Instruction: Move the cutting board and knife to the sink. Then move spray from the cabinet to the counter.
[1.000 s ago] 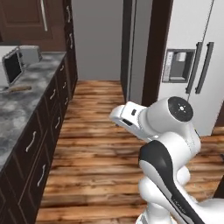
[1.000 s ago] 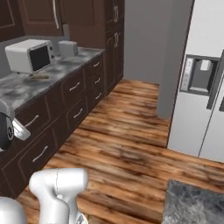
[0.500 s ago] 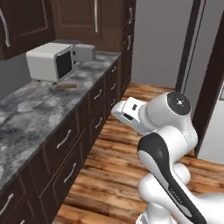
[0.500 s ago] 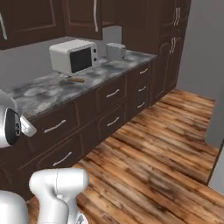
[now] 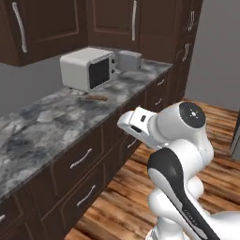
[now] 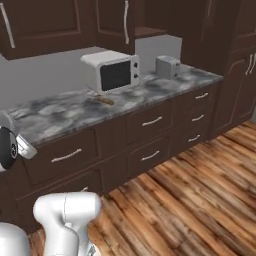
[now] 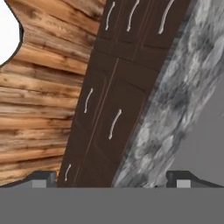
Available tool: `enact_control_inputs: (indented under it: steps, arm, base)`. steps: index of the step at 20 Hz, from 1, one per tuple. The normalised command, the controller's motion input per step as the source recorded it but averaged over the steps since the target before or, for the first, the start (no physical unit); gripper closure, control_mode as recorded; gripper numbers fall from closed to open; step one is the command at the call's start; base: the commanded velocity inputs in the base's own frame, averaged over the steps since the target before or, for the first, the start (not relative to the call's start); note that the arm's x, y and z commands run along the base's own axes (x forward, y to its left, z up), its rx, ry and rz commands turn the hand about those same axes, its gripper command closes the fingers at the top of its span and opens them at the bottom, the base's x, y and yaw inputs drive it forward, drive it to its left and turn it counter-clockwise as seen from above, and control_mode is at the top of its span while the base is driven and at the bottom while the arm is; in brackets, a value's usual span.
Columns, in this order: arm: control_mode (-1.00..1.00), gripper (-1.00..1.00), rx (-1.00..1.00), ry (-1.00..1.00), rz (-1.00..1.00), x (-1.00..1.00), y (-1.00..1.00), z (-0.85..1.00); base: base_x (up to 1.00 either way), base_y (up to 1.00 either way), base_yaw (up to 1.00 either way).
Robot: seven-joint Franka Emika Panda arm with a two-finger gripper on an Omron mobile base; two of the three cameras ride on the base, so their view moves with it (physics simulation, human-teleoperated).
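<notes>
gripper (image 7: 112,180) jaws spread, empty, over floor in front of counter | step: approach, nothing moved yet | knife (image 5: 97,97), prob., in front of microwave (image 5: 87,68) | next: reach it, grip handle

1. Only the tool's (image 7: 111,178) two dark fingertips (image 7: 41,177) show, cut off at the hand view's bottom.
2. A small brown object (image 5: 96,97) on the surface (image 5: 51,119) beyond the tool is too small to identify.
</notes>
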Motion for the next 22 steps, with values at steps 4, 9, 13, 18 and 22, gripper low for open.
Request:
enact_control_inputs:
  steps: [4, 9, 13, 18, 22]
  arm:
    - [1.0, -1.0, 0.0, 0.0, 0.0, 0.0, 0.0, 0.0]
    - [1.0, -1.0, 0.0, 0.0, 0.0, 0.0, 0.0, 0.0]
    - [1.0, -1.0, 0.0, 0.0, 0.0, 0.0, 0.0, 0.0]
    - [1.0, -1.0, 0.0, 0.0, 0.0, 0.0, 0.0, 0.0]
    - [1.0, -1.0, 0.0, 0.0, 0.0, 0.0, 0.0, 0.0]
  base:
    - [0.65, -1.0, 0.11]
    - [0.44, -1.0, 0.0]
    - [1.0, -1.0, 0.08]
    - [1.0, -0.95, 0.17]
    - [0.98, -0.83, 0.33]
